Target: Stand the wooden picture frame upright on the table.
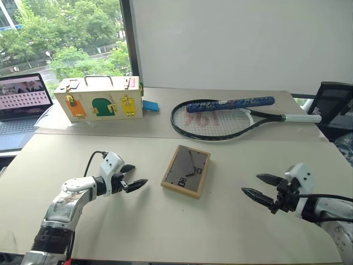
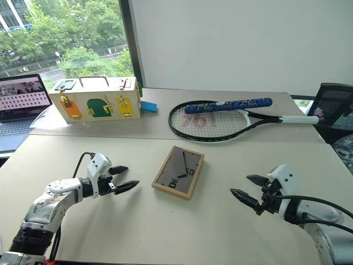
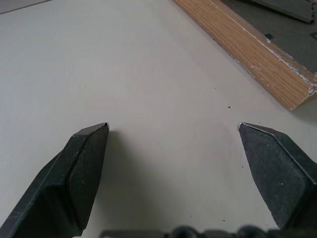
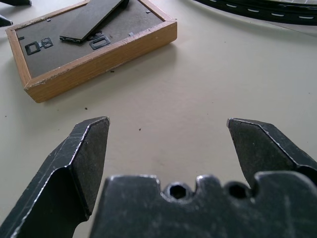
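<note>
Head views: the wooden picture frame [image 1: 186, 171] is found lying flat, back side up, on the table [image 1: 165, 232], its dark backing and stand facing upward. It lies between the two grippers, just ahead of both. The left gripper [image 1: 136, 176] is held low over the table just to the frame's left, fingers spread wide and nothing held. The right gripper [image 1: 261, 186] is positioned farther off on the frame's right, likewise spread and empty. Well beyond both grippers a tennis racket [image 1: 220, 118] with a blue-patterned tube [image 1: 230, 104] resting across it is noted, and beyond the left gripper a cream box with coloured doors [image 1: 99, 98]; a laptop [image 1: 22, 107] stands at the far left.

Left wrist view: both fingers [image 3: 84, 168] are seen apart over bare table. The frame's light-wood edge [image 3: 257, 54] is recorded ahead of the tips, not touched.

Right wrist view: the fingers [image 4: 81, 163] stand wide apart with open table between them. The frame [image 4: 94, 44] lies ahead, back up, stand folded flat, clear of the tips. Part of the racket's rim [image 4: 257, 7] is visible beyond.
</note>
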